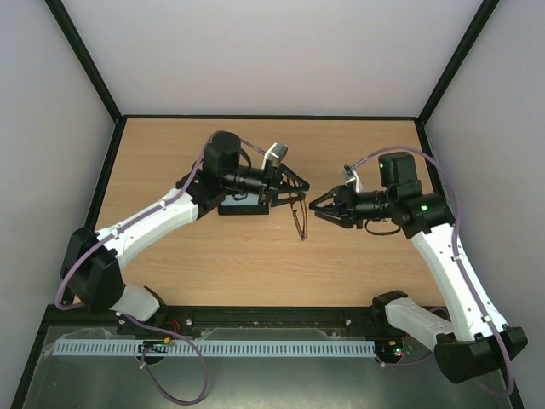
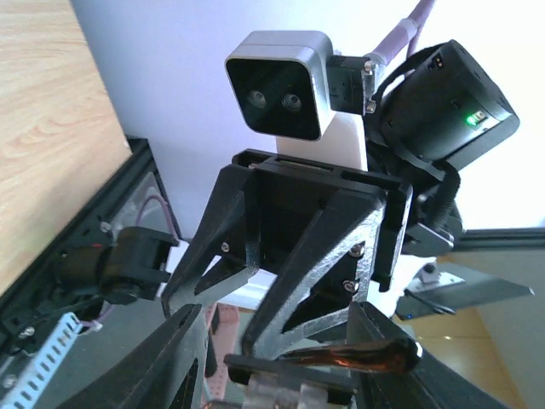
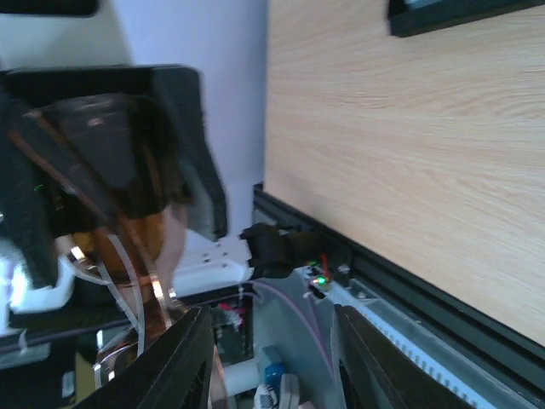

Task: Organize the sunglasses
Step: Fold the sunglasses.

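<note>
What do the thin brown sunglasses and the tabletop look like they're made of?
The thin brown amber-tinted sunglasses look like glossy translucent plastic: light glows through the lens and temple. The tabletop shows pale, matte wood grain, either real wood or laminate; I cannot tell which.

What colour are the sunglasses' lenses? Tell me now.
Amber-brown; the sunglasses show it best in the right wrist view.

Left arm [image 1: 145, 223] and right arm [image 1: 451, 264]: white link shells are joined by black joint housings, and lilac cables [image 1: 203, 375] are looped alongside. Black truss-shaped fingers [image 2: 315, 256] are fastened with small screws [image 2: 358, 250]. Green lights [image 1: 423, 207] are shown on the right arm's motors.
</note>
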Available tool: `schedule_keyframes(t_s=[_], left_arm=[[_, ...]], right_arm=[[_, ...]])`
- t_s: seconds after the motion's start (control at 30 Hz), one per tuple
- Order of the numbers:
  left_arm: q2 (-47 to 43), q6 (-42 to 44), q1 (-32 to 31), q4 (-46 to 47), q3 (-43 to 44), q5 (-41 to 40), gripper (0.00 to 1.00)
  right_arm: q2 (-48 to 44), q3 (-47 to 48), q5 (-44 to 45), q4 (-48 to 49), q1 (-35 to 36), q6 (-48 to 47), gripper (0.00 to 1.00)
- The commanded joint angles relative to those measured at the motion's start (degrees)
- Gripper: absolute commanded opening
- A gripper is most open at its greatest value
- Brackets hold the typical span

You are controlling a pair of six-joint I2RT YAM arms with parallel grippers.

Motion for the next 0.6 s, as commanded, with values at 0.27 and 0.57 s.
schedule_keyframes(t_s=[0.27, 0.57], left_arm=[[-4.56, -10.0, -0.22, 12.34, -4.0, 5.94, 0.35], [-4.77, -11.25, -1.33, 14.7, -4.48, 6.2, 0.35]], right_arm=[[-3.65, 1.47, -16.82, 19.11, 1.96, 14.32, 0.39], [-2.34, 0.61, -15.61, 15.37, 4.39, 12.42, 0.4]])
